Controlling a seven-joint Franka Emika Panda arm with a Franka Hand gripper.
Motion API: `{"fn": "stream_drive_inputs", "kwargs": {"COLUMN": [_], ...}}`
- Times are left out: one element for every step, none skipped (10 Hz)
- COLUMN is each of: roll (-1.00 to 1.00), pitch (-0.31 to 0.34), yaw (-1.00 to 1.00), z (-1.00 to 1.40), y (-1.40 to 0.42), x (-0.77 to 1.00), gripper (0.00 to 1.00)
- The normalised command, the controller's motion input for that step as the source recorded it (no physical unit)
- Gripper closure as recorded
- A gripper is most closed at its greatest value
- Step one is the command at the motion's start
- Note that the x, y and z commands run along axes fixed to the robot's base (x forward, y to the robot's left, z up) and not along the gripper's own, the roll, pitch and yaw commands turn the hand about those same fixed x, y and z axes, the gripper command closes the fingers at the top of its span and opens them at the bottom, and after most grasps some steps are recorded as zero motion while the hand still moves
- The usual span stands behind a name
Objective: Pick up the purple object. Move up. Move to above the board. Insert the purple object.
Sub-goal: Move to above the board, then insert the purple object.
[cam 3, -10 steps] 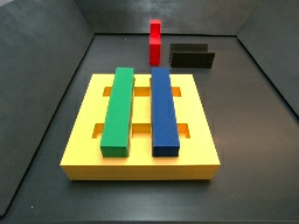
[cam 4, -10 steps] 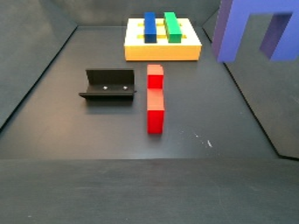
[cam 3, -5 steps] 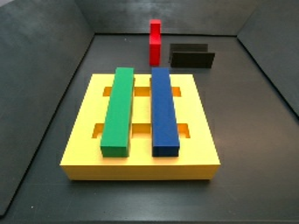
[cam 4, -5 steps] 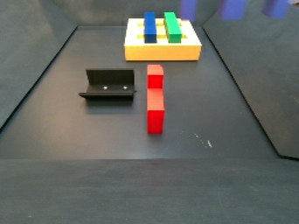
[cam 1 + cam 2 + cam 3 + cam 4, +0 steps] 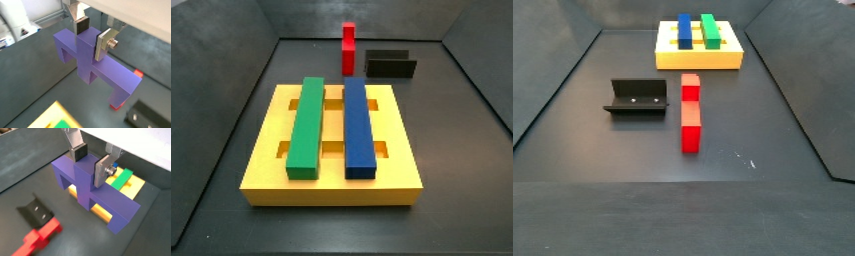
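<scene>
The hand was seen only in both wrist views, its two silver fingers clamped on the upright post of the purple piece. The piece was held clear of the floor, crossbar level beneath the fingers, legs pointing down. In a wrist view the purple piece hung with the yellow board below and behind it, a strip of the green bar showing past its crossbar, while the red bar and the black fixture lay on the floor off to one side.

Neither the hand nor the purple piece appeared in the side views. There the board was shown flat on the dark floor, with the green bar and the blue bar laid side by side across its slots. The red bar was stood upright behind it, just beside the fixture. In a side view the fixture sat next to the red bar, well apart from the board.
</scene>
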Motion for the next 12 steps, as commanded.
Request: {"fn": "stream_drive_inputs", "kwargs": {"roll": [0.01, 0.01, -0.01, 0.01, 0.04, 0.22, 0.21, 0.15, 0.12, 0.12, -0.01, -0.05], "pitch": [0.155, 0.159, 0.159, 0.160, 0.166, 0.147, 0.056, 0.000, 0.000, 0.000, -0.089, -0.123], "yaw": [0.01, 0.01, 0.01, 0.01, 0.01, -0.11, -0.04, 0.00, 0.00, 0.00, 0.00, 0.00], "z": [0.15, 0.16, 0.16, 0.18, 0.07, 0.00, -0.15, -0.30, -0.42, -0.59, -0.89, -0.88], "y": [-1.40, -1.40, -1.40, -1.40, -0.47, -0.62, -0.78, -0.87, -0.90, -0.93, -0.75, -0.60], "x": [0.46, 0.48, 0.51, 0.55, 0.23, 0.41, 0.44, 0.50, 0.53, 0.47, 0.23, 0.16], "gripper": [1.00, 1.00, 1.00, 1.00, 1.00, 1.00, 1.00, 1.00, 1.00, 1.00, 1.00, 1.00]}}
